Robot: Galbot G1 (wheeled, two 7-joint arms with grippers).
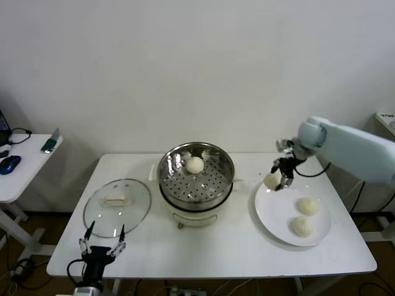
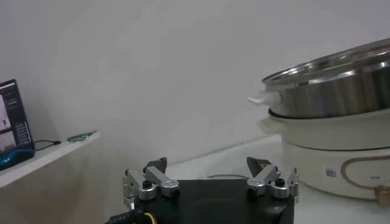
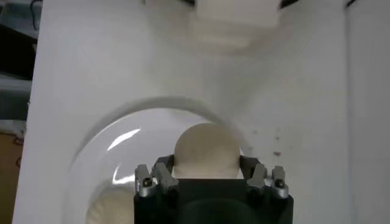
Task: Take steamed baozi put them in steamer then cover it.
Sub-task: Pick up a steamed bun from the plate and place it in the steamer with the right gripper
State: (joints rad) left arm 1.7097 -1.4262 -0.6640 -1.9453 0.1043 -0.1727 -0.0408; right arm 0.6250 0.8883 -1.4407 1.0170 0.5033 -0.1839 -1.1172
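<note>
**Cream-white bun lifted from the plate: second transfer under way**

Right gripper (image 1: 279, 177) pinches a baozi (image 1: 271, 180) over the plate's (image 1: 278, 231) edge nearest the steamer (image 1: 196, 176), which holds one bun (image 1: 195, 164). Next: carry it across and release. Left gripper (image 1: 102, 245), jaws spread, waits at the tabletop's front-left corner beside the cover (image 1: 117, 207).

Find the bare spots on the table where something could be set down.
Free: the table front strip, before the steamer, between lid and plate. Crowded: the plate, holding two buns, the right pincer gripping a third bun above its edge.
</note>
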